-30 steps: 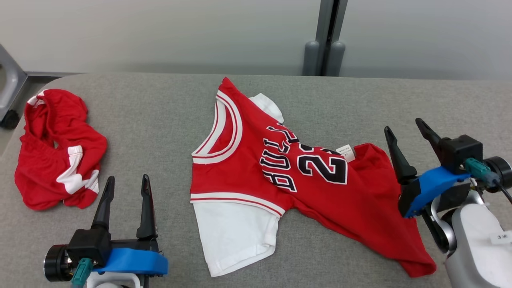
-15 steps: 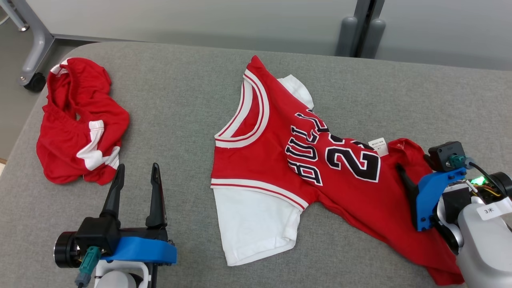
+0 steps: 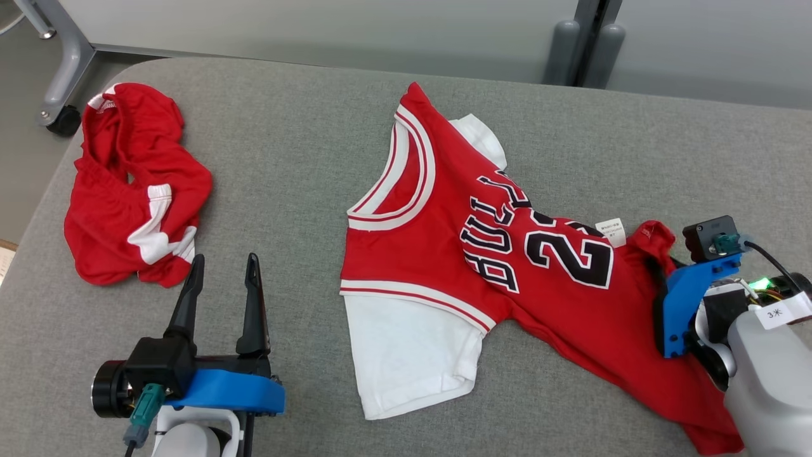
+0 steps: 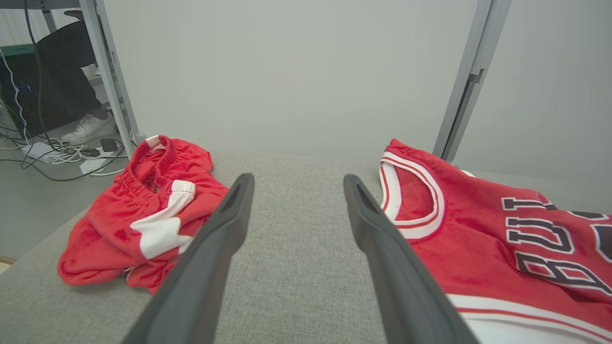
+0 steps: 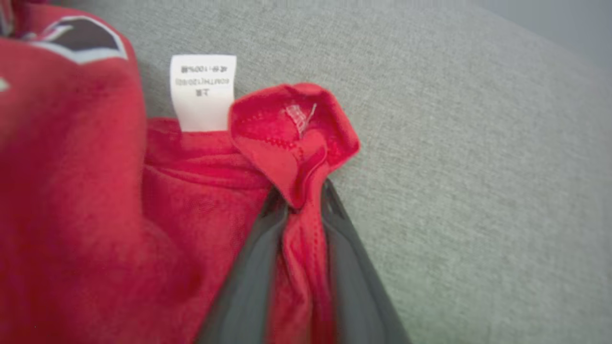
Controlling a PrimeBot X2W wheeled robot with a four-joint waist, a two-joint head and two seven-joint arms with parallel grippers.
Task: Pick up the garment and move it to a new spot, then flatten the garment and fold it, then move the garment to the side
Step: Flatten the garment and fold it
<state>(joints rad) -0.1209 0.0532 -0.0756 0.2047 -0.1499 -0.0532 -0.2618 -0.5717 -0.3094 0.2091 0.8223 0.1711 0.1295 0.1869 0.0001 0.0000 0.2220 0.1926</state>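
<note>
The garment (image 3: pixel 438 254), a red jersey with white sleeves and black lettering, lies spread but twisted on the grey table (image 3: pixel 298 146). At its right end my right gripper (image 3: pixel 656 276) points down into the hem corner. In the right wrist view the right gripper (image 5: pixel 301 198) has a bunched fold of the garment (image 5: pixel 291 138) pinched between its dark fingers, beside the white care label (image 5: pixel 203 91). My left gripper (image 3: pixel 222 266) stands open over bare table left of the jersey, nothing between its fingers (image 4: pixel 224 224). The jersey's collar (image 4: pixel 416 191) lies to its right.
A crumpled pair of red shorts (image 3: pixel 130 190) with white trim lies at the table's far left, close to the edge, also ahead-left of the left gripper as the shorts (image 4: pixel 143 215). A metal frame leg with a caster (image 3: pixel 60 114) stands beyond that corner. A grey post (image 3: pixel 587 44) rises behind the table.
The head camera has shifted, so the whole scene sits differently. My right gripper came down onto the jersey's right hem corner and closed on the fabric. The left gripper stayed open in place.
</note>
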